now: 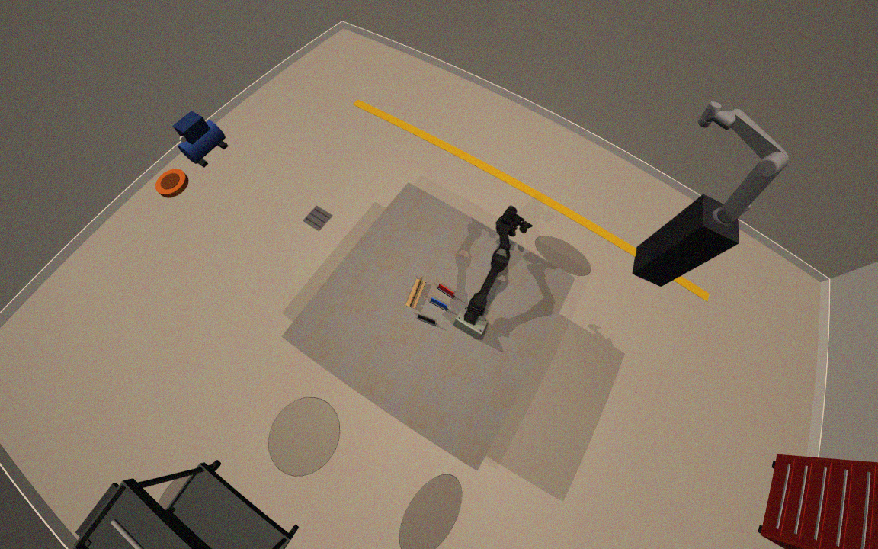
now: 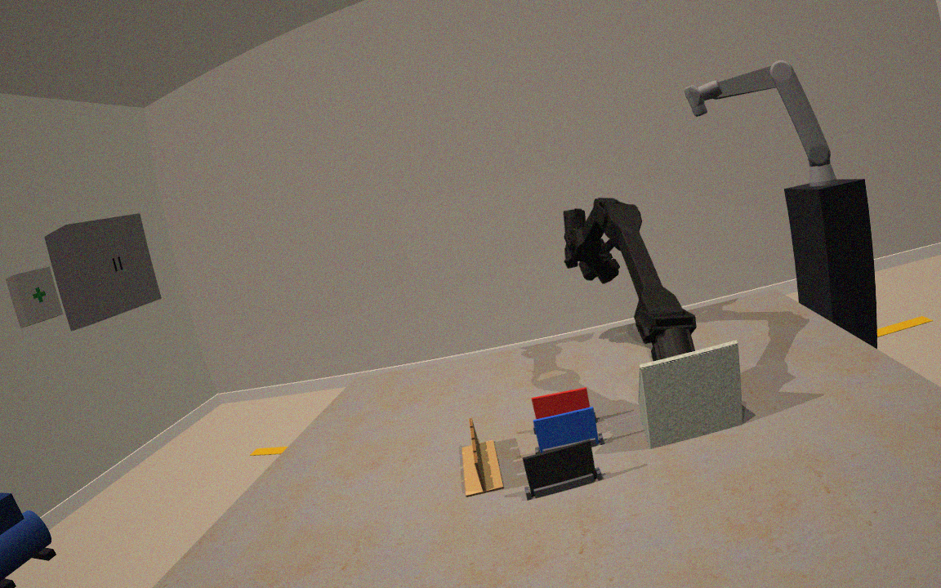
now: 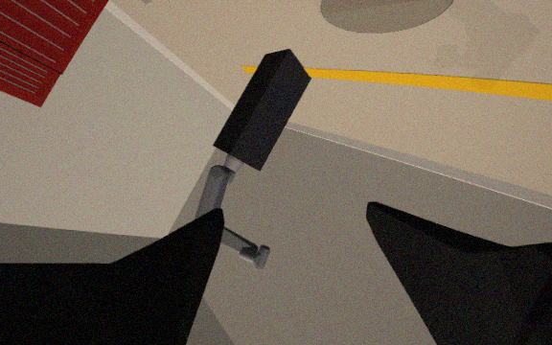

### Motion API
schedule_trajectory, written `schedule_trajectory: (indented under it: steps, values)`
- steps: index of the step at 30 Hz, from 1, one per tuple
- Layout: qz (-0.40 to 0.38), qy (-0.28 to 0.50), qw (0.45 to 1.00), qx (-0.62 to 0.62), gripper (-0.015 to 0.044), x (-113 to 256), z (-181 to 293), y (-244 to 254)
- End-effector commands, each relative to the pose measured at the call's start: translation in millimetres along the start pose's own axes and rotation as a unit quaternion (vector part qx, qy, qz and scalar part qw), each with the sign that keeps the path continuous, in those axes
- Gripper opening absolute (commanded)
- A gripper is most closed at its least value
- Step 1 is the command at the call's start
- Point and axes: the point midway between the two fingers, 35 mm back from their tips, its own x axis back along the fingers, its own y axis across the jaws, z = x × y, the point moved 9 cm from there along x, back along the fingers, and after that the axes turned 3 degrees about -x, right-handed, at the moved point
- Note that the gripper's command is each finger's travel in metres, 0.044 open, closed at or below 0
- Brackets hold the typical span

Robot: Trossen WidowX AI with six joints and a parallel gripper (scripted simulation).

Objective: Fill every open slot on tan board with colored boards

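Tan board (image 1: 418, 292) (image 2: 474, 456), its slots too small to count.

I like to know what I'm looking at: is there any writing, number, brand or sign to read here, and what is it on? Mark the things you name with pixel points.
No words, numbers or brands can be read in any view.
One sign: a green cross, on the pale wall box (image 2: 24, 305) beside the grey cabinet (image 2: 103, 273).
The red cabinet (image 1: 837, 505) (image 3: 27, 43) shows only plain pale lines, no lettering.
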Motion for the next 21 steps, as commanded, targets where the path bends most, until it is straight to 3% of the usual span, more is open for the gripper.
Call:
schedule_trajectory:
  steps: [1, 8, 13, 21]
  values:
    - [0.004, -0.001, 1.0, 0.006, 0.0374, 1.7, -0.4, -1.2]
    - [0.156, -0.016, 0.962, 0.222, 0.019, 74.5, -16.7, -38.3]
    - [0.236, 0.0, 0.913, 0.334, 0.0187, 117.9, -25.8, -50.1]
    - [0.374, 0.081, 0.756, 0.531, 0.0187, 208.4, -44.0, -54.7]
